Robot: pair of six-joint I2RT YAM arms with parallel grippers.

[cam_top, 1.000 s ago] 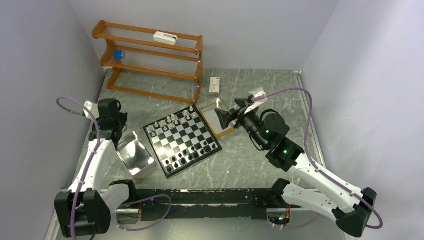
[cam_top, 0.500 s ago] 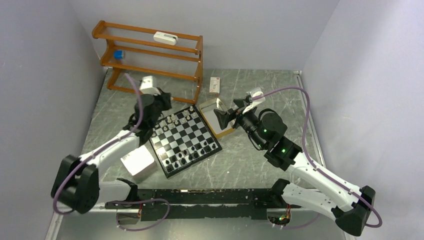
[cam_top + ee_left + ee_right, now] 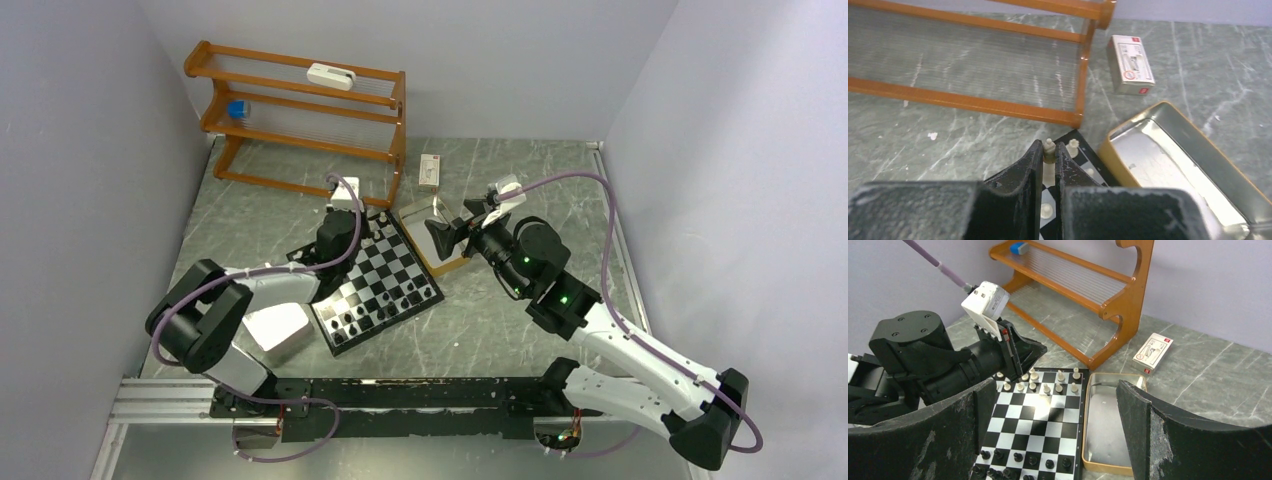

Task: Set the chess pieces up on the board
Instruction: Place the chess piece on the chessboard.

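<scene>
Left end effector (image 3: 1048, 153) clamps a cream-white chess piece (image 3: 1049, 145), right end effector (image 3: 1055, 390) apart; a tilted release could topple neighbouring pieces (image 3: 1073, 146).

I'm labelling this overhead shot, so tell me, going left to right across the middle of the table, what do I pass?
First the metal tray, then the chessboard, then the gold-rimmed tin.

The left arm (image 3: 270, 285) stretches low and forward, the left gripper (image 3: 1049, 152) pinched on a white chess piece (image 3: 1049, 146). The right arm (image 3: 610, 345) is bent at the elbow, the right gripper (image 3: 1058, 400) spread wide.
</scene>
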